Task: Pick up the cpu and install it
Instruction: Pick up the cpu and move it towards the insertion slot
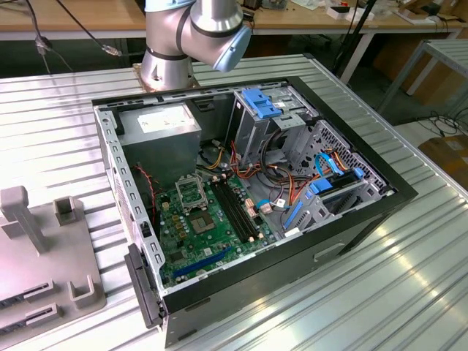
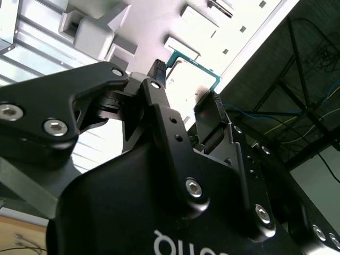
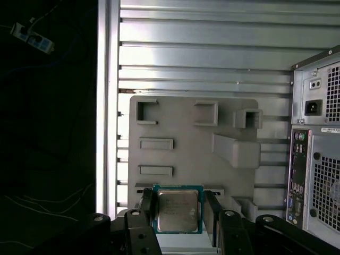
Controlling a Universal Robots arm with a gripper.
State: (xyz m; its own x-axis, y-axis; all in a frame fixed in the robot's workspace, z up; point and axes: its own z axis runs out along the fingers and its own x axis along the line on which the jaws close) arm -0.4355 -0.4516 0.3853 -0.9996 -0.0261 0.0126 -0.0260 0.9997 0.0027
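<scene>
First wrist view: the cpu (image 3: 178,211) sits between the two black fingers (image 3: 147,208) of the gripper (image 3: 179,202), its silvery face toward the camera and a thin green border around it. The gripper is closed down to the width of the cpu. One finger lies against each of two opposite edges, so the chip is clamped between them. In the second wrist view the cpu (image 2: 190,78) appears beyond the gripper (image 2: 186,84), again between the fingertips, with the green border visible. Whether the chip rests on something or hangs a little above it, I cannot tell.

Behind the cpu is a grey tray (image 3: 186,154). The chip is over the edge of the tray that lies opposite to the row of three open pockets; two narrow slots and a raised block are between. The tray lies on a table (image 3: 202,48) of ribbed metal, near one edge of it. Near the tray is the case (image 3: 319,159), which shows its back panel with ports and vent grilles.

In the exterior view the case (image 1: 292,274) lies open in the middle of the table (image 1: 380,292), and the tray (image 1: 44,256) is at the table's edge on the exterior view's left. Inside the case is the green motherboard (image 1: 197,234), and on it the metal-framed socket (image 1: 191,194) with a dark centre. The arm (image 1: 190,36) rises at the far edge of the table, behind the case.
</scene>
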